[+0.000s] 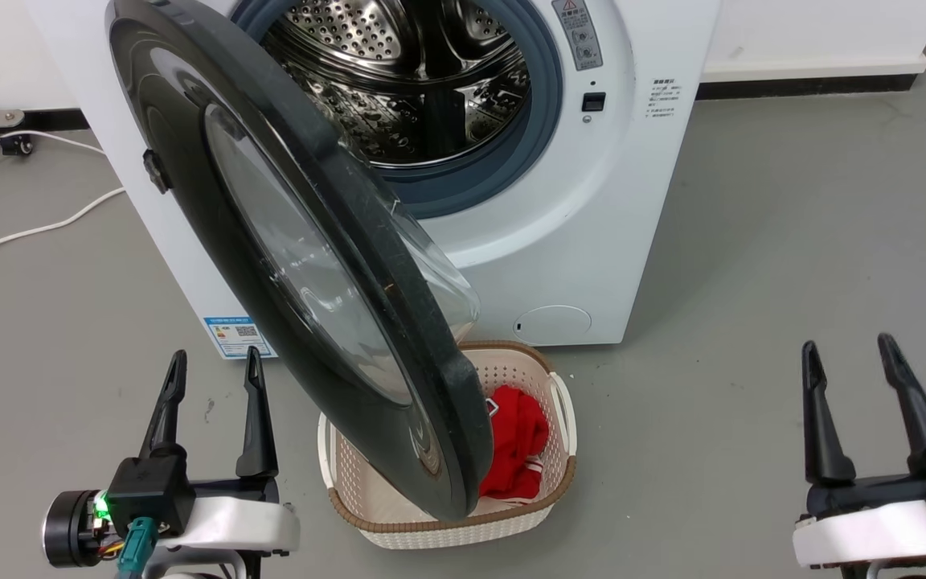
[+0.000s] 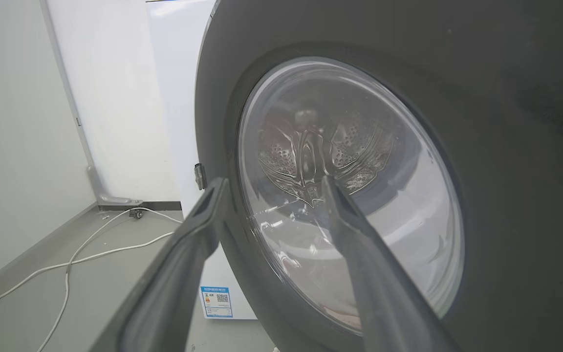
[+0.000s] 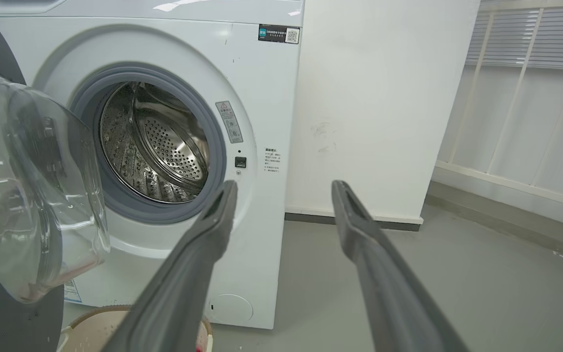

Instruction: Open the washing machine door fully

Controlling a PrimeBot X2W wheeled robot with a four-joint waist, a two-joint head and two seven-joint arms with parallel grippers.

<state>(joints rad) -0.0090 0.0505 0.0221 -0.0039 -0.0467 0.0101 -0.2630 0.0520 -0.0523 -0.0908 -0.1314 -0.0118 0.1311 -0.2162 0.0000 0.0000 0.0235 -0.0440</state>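
The white washing machine [image 1: 559, 241] stands ahead with its steel drum mouth [image 1: 407, 72] uncovered. Its big black washing machine door [image 1: 214, 217], hinged on the left, juts out toward me, its lower edge hanging over a basket. The clear glass bowl of the door [image 3: 32, 195] bulges toward the drum. My left gripper [image 1: 214, 366] is open, low at the left, just outside the door's outer face [image 2: 506, 146] and not touching it. My right gripper [image 1: 849, 350] is open at the lower right, well apart from the machine [image 3: 262, 98].
A white woven laundry basket [image 1: 555, 458] with red cloth [image 1: 515, 438] sits on the grey floor under the door's edge. White cables [image 1: 29, 229] trail across the floor at the left. Open floor lies to the right of the machine.
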